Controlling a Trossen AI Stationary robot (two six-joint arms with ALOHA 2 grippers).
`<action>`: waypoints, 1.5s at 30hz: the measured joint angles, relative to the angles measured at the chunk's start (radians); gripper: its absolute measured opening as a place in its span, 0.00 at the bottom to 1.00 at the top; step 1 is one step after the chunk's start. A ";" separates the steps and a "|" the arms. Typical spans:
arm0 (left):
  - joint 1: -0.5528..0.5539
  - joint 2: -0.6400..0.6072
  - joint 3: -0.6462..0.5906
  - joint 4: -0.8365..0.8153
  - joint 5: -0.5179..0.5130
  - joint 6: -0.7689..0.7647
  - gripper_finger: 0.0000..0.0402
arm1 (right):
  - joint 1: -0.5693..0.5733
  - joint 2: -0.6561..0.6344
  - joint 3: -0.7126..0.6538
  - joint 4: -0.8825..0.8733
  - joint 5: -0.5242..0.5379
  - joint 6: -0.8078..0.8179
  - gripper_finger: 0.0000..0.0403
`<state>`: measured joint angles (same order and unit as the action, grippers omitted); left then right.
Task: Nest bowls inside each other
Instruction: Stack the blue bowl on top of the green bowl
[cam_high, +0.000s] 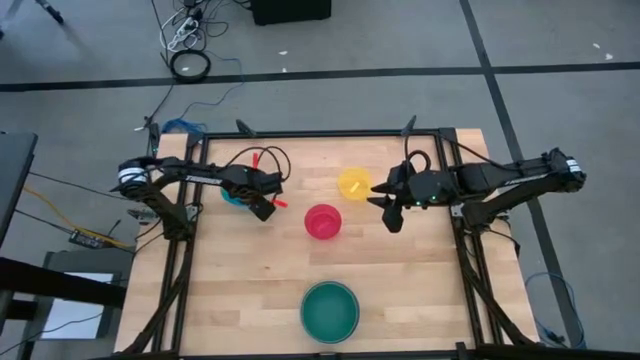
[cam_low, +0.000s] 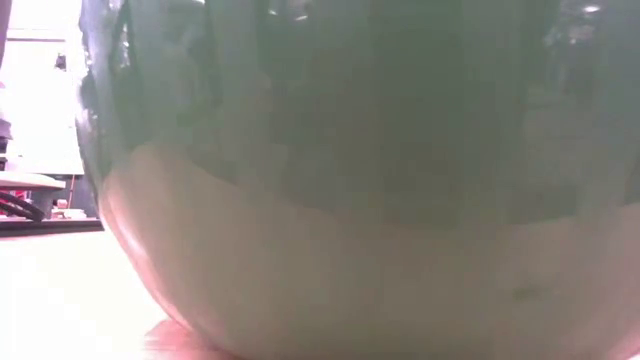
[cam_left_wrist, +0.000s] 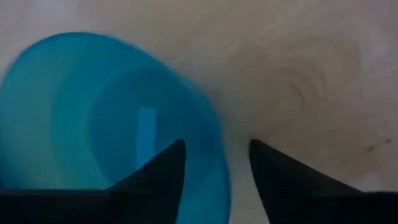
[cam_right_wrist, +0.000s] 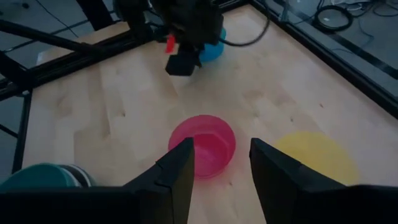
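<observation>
We've got our left pincer (cam_high: 262, 203) hovering at the cyan-blue bowl (cam_high: 232, 195) near the left rear of the bench (cam_high: 240, 290), fingers apart, and in the left wrist view one fingertip sits over the bowl's inside while the other is over bare wood, so the rim (cam_left_wrist: 214, 134) runs right between them. That's the relation everything turns on: the wall lies in the gap, and a straight drop should bracket it.

Our right pincer (cam_high: 385, 203) is up by the yellow bowl (cam_high: 354, 183), just beside it toward the bench's right, fingers parted with nothing between them. From its wrist camera the red-pink bowl (cam_right_wrist: 203, 144) lies dead ahead and the yellow one off to the side.

The red-pink bowl (cam_high: 323, 221) stands mid-bench between both arms, roughly as near to either. The dark teal stack (cam_high: 330, 310) waits at the front edge, well apart from all three small bowls; paler rims show under it in the right wrist view.

We reckon the small ones have yet to be nested, blue likely first.
</observation>
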<state>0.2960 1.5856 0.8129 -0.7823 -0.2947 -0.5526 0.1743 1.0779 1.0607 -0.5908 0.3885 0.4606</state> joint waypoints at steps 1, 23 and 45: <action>0.000 0.008 0.002 0.007 0.005 0.015 0.42 | 0.003 0.000 0.000 -0.001 0.000 0.000 0.36; -0.352 -0.182 0.440 -0.035 0.268 0.212 0.01 | 0.013 -0.079 -0.001 -0.014 0.091 -0.039 0.32; -0.698 0.001 0.492 0.582 0.517 0.186 0.01 | 0.014 -0.129 0.000 -0.017 0.102 -0.106 0.32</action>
<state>-0.4016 1.5870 1.3052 -0.2004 0.2226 -0.3669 0.1883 0.9488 1.0603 -0.6080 0.4909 0.3542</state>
